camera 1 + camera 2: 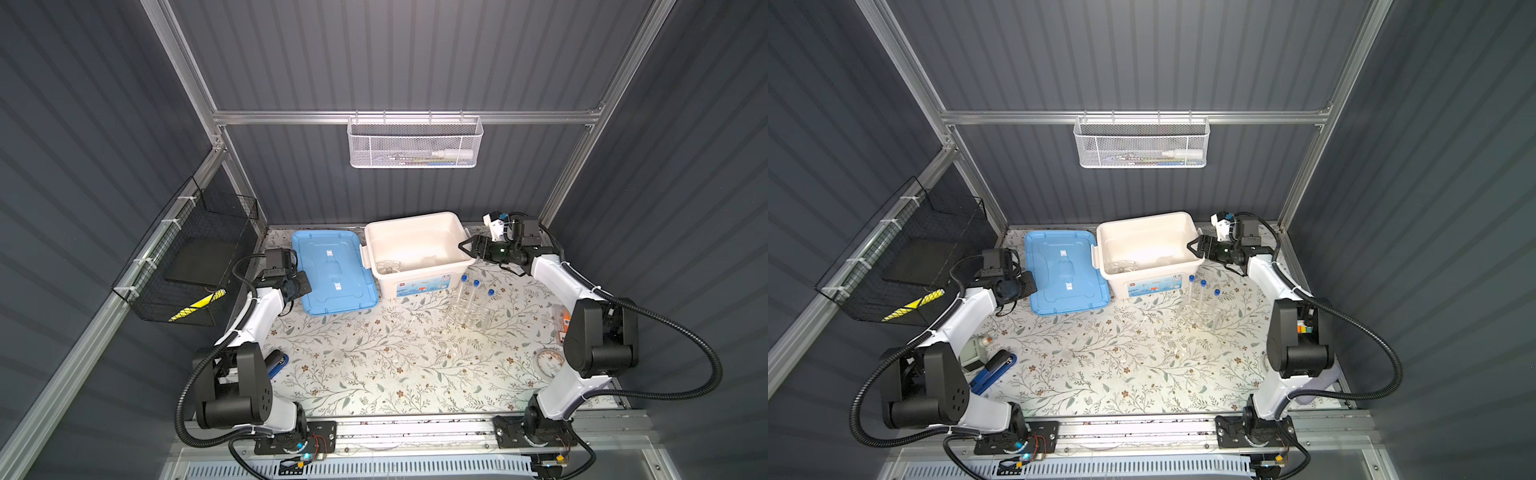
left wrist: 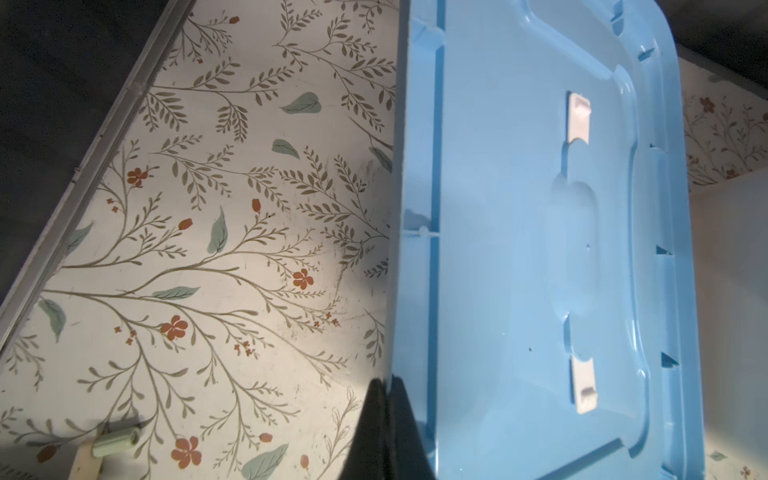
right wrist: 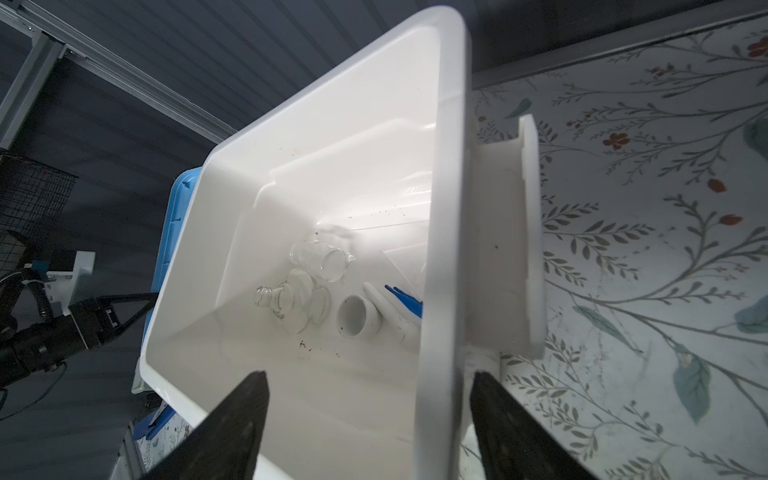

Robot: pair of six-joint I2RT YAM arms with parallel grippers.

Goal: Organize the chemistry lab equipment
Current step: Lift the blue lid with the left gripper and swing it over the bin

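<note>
Straddled the rim of the white plastic bin [image 3: 444, 208] with the right fingers [image 3: 232, 419], spread wide and empty, probably for releasing into it. Held the left fingers [image 2: 386, 432] fully closed at the edge of the blue plastic lid [image 2: 519, 249]; grip unclear. Found small clear glass vessels [image 3: 318, 257], small white bowl [image 3: 357, 320], white pestle [image 3: 387, 308] and blue tweezers [image 3: 405, 301] inside — blue-capped clear test tubes [image 1: 476, 283] racked on the floral desk [image 1: 374, 374].
</note>
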